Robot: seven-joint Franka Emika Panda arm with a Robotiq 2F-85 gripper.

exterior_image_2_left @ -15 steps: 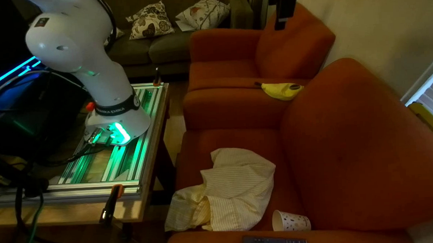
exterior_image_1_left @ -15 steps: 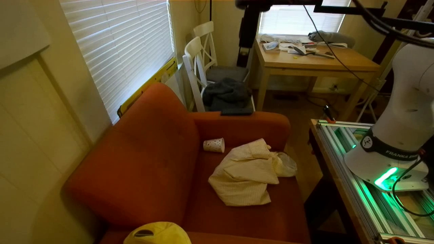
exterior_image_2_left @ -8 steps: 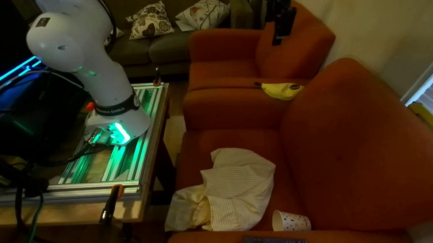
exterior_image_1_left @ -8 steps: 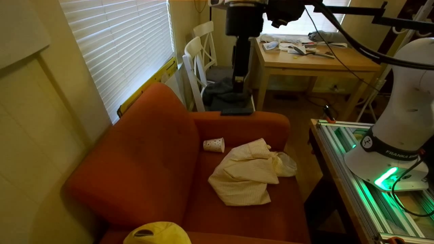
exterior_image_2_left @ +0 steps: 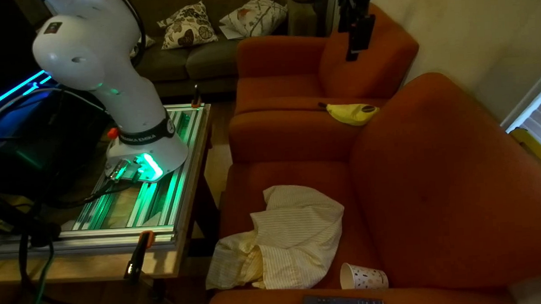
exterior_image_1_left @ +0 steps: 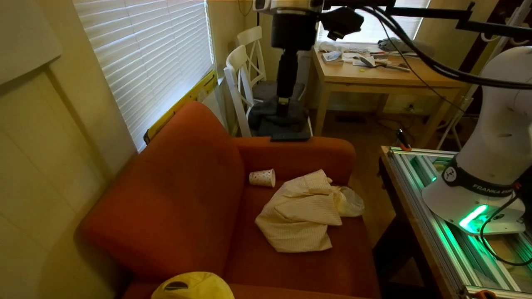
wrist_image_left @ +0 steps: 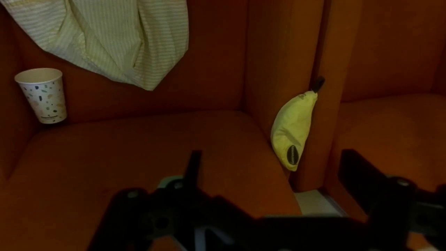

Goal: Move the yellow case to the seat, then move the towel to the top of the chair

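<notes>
Fingers (wrist_image_left: 360, 177) spread wide — towel (exterior_image_1_left: 299, 216) on orange seat (exterior_image_1_left: 345, 265), yellow case (exterior_image_2_left: 351, 114) on armrest (exterior_image_2_left: 287, 128); white blinds (exterior_image_1_left: 145, 50), wooden table (exterior_image_1_left: 432, 77)

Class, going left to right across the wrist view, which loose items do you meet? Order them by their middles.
Paper cup → towel → yellow case.

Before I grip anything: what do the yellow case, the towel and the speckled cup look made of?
Yellow case: probably soft fabric, matte, with creases near its dark oval patch.
Towel: thin cloth, matte and striped, perhaps cotton; it falls in loose folds.
Speckled cup: likely smooth paper, judging by its thin rim and printed flecks; plastic isn't ruled out.
</notes>
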